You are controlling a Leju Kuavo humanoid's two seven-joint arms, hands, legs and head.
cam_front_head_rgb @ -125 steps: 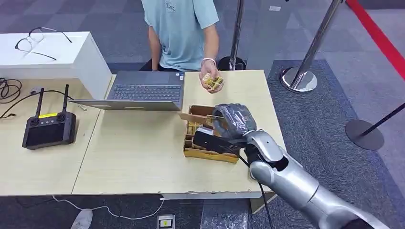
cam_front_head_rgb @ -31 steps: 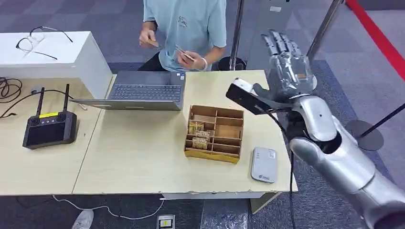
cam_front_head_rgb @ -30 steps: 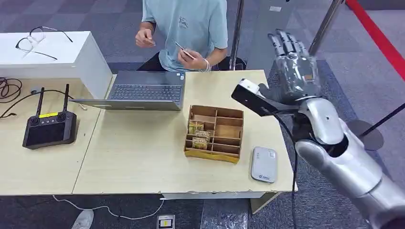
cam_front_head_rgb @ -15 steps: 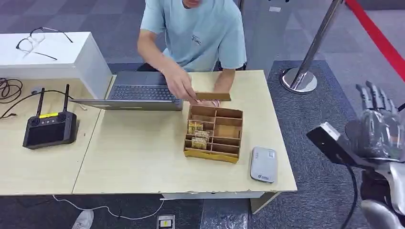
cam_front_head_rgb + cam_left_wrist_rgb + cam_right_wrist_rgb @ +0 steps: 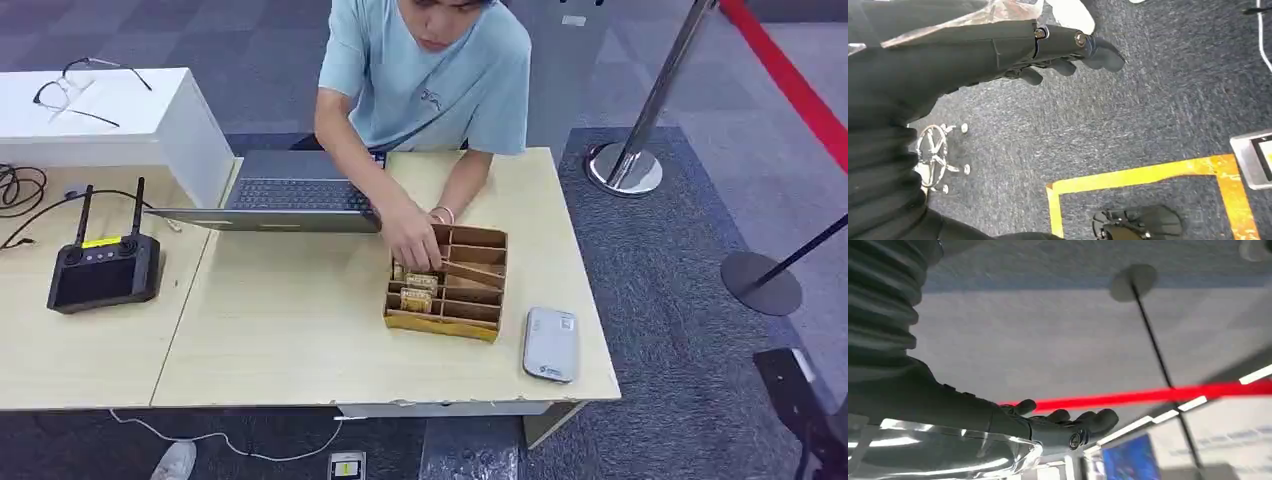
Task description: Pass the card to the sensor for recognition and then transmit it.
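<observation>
My right hand [image 5: 1063, 425] is empty, fingers extended and loosely apart, well off to the side of the table [image 5: 300, 330]. Left hand [image 5: 1058, 47] hangs empty over carpet, fingers loosely extended. Cards [image 5: 418, 290] sit in the wooden organizer [image 5: 445, 325], where a person's hand [image 5: 412, 240] reaches. Sensor [image 5: 551, 343] lies just beside it. Judgement: between cycles; the next move calls for reaching back to pick a card.
</observation>
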